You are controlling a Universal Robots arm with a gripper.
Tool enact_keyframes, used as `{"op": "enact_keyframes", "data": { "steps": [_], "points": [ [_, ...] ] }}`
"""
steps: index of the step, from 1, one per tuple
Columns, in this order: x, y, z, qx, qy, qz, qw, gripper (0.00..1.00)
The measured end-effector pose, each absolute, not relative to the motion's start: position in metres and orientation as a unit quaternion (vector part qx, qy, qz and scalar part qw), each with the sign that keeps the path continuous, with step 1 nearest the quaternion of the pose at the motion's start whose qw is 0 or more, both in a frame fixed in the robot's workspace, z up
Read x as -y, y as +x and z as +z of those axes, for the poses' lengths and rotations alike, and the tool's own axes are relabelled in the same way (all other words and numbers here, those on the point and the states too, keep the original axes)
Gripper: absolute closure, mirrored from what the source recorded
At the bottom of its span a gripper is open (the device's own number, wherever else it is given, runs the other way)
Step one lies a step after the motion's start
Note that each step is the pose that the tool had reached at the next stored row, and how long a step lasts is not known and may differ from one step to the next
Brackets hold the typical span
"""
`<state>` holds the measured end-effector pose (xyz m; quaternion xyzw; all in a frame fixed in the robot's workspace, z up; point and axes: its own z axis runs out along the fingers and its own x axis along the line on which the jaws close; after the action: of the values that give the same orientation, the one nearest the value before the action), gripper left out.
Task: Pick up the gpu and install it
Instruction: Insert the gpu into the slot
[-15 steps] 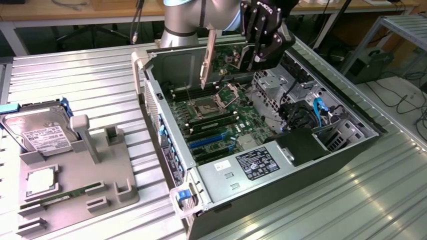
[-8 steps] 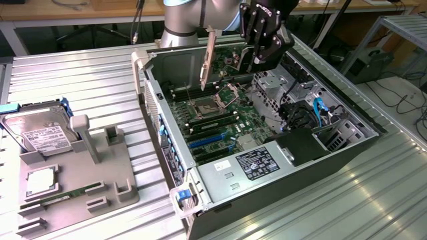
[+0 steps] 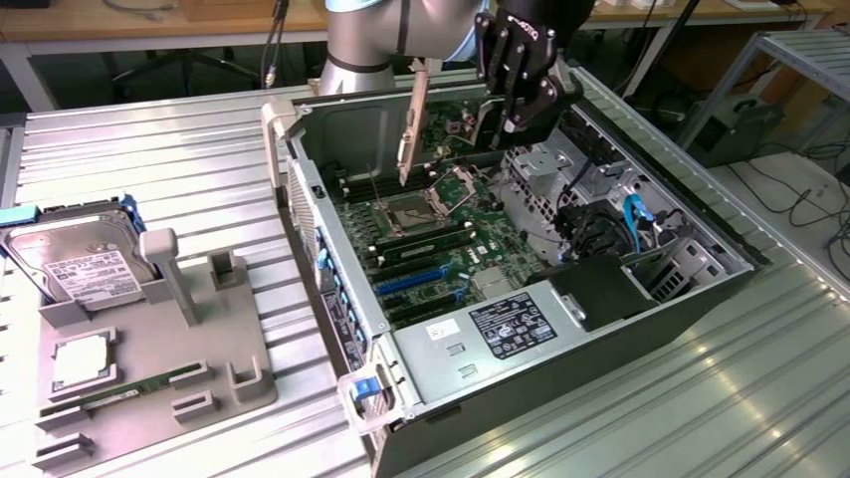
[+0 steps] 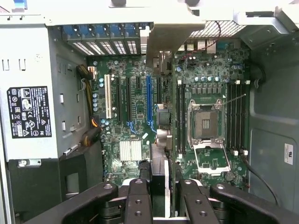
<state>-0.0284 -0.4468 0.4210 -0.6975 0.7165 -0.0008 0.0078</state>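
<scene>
**A:** Where was the gpu point(image 3: 465, 119)?

**B:** In the gripper point(image 3: 521, 115), hanging above the motherboard point(image 3: 439, 239) inside the open case point(image 3: 691, 249). It wasn't seated and hung clear of the board.

**A:** Jaws?

**B:** Narrow, pinching the card's two flat faces. The silver bracket point(image 3: 414, 119) sat at the end away from the jaws, nearly upright and slightly tilted.

**A:** Alignment?

**B:** From the wrist view the card ran edge-on above the motherboard, roughly parallel to the long blue slot point(image 4: 148, 102). I couldn't tell if it was directly over it.

**A:** How would it handle?

**B:** My guess was light, thin and stiff, so no sag. It's fragile, though, with exposed components and a contact edge facing the motherboard. The flat faces were the right hold, keeping off the contact edge. With the bracket end overhanging, the card could pivot in the pinch if it snagged.

**A:** Anything else nearby?

**B:** A hard drive point(image 3: 83, 264) on the counter point(image 3: 173, 139), well apart from the motherboard, outside the case.
</scene>
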Motion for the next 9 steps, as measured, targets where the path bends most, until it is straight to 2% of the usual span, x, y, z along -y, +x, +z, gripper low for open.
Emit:
{"op": "enact_keyframes", "data": {
  "steps": [9],
  "points": [
    [0.4468, -0.0284, 0.4152, -0.715, -0.699, -0.001, 0.008, 0.72]
  ]
}}
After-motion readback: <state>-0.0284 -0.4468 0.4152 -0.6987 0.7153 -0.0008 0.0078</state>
